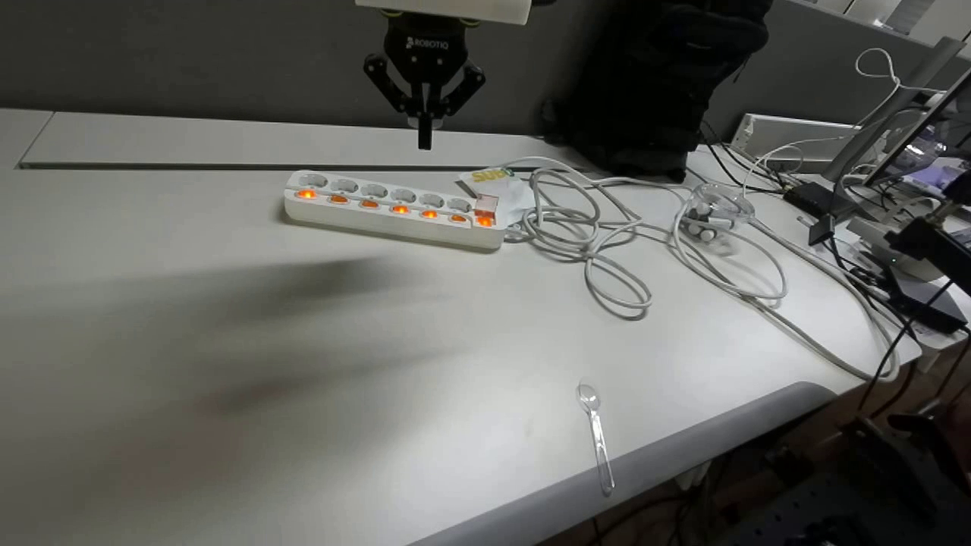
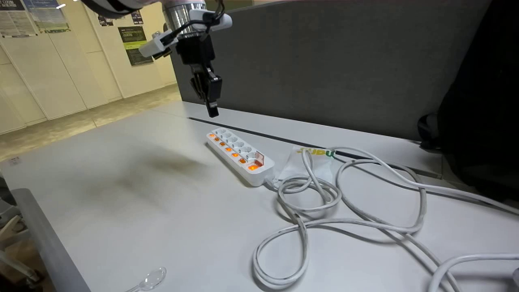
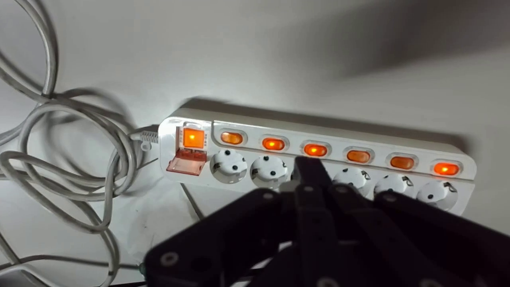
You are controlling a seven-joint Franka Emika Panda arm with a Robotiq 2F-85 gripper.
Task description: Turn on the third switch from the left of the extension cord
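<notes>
Your gripper (image 1: 425, 133): jaws drawn together, closed, pointing down, raised above the extension cord (image 1: 391, 223) and apart from it; in the wrist view it hides part of the socket row (image 3: 269, 169). Your arm (image 2: 186, 18) hangs in from the top in an exterior view. Extension cord lies on the white table (image 1: 455, 341); third switch (image 1: 369, 203) from the left in an exterior view, unlit. Just beside its cable end: looped cable (image 3: 50, 67), printed packet (image 2: 292, 164). Well apart from it, across the table's edge: clear spoon (image 1: 599, 447). Behind it, grey partition (image 1: 190, 61); past its cable end, black bag (image 1: 645, 98). Beyond its opposite end, posters (image 2: 136, 44) on a pale wall (image 2: 97, 73).
</notes>
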